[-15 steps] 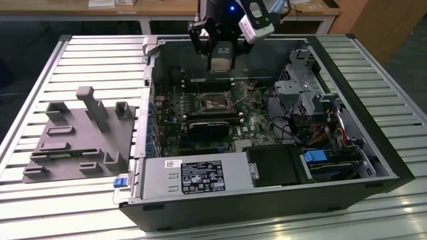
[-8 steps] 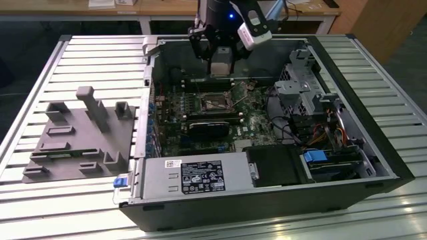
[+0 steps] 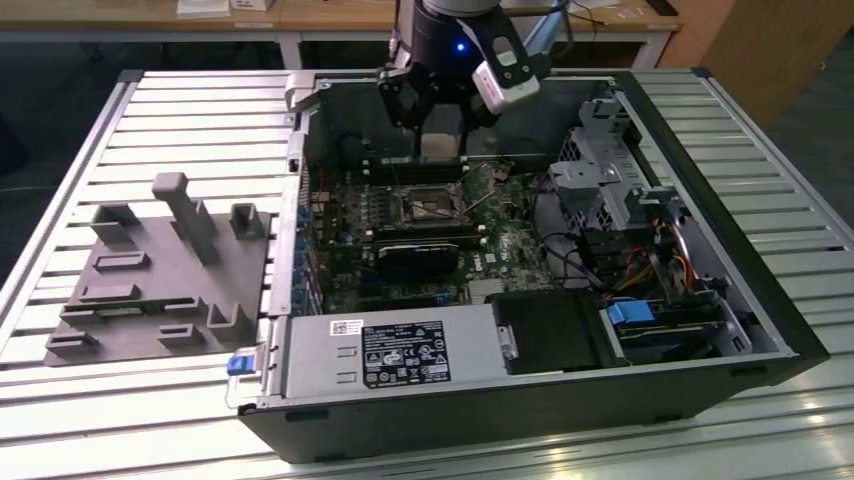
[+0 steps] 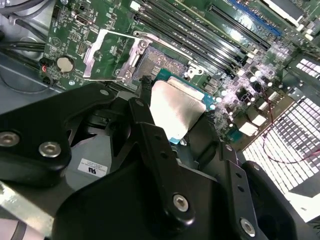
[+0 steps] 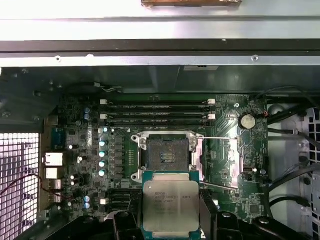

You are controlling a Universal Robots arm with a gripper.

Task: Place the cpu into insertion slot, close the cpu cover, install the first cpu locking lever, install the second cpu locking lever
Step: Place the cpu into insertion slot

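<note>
Slatted metal bench (image 3: pixel 160 110) is carrying an open PC case (image 3: pixel 561 410) w/ green board (image 3: pixel 501 245) and grey PSU box (image 3: pixel 387 355) lying inside. Gripper (image 3: pixel 441 142) is hanging over the board, fingers (image 4: pixel 145 112) clamping the cpu (image 5: pixel 171 206) by its edges. Insertion slot (image 5: pixel 166 156) is sitting bare just beyond the fingertips, w/ cpu cover (image 4: pixel 92 55) flipped open beside it.

A ribbed silver aluminium counter (image 3: pixel 120 120) stands before a long light wooden desk (image 3: pixel 334 14) with dark floor (image 3: pixel 134 55) beneath.
</note>
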